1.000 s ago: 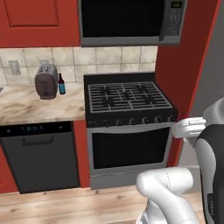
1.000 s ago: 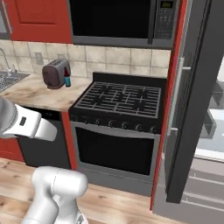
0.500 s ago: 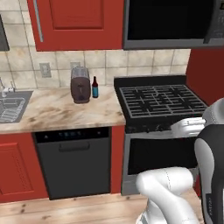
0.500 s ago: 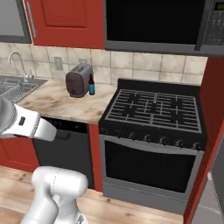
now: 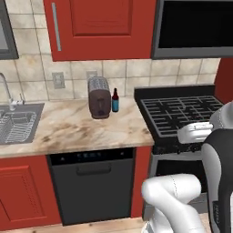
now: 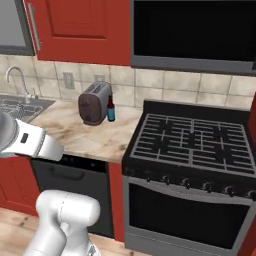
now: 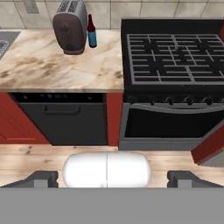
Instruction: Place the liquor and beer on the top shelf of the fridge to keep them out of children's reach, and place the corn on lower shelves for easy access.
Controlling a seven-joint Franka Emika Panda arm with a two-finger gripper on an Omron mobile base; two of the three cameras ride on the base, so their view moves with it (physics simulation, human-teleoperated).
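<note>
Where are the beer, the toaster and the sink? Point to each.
beer [image 5: 115, 101]: left base view, on the blue label.
toaster [image 6: 94, 103]: right base view, on its near end face.
sink [image 5: 18, 127]: left base view, on the basin floor.

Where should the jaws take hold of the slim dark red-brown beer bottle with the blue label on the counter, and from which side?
Probably around the labelled body of the slim dark red-brown beer bottle, coming level from the front. It stands upright on the marble counter, with the brown toaster close on one side and the tiled wall behind, so the front is free. The gripper is open.
</note>
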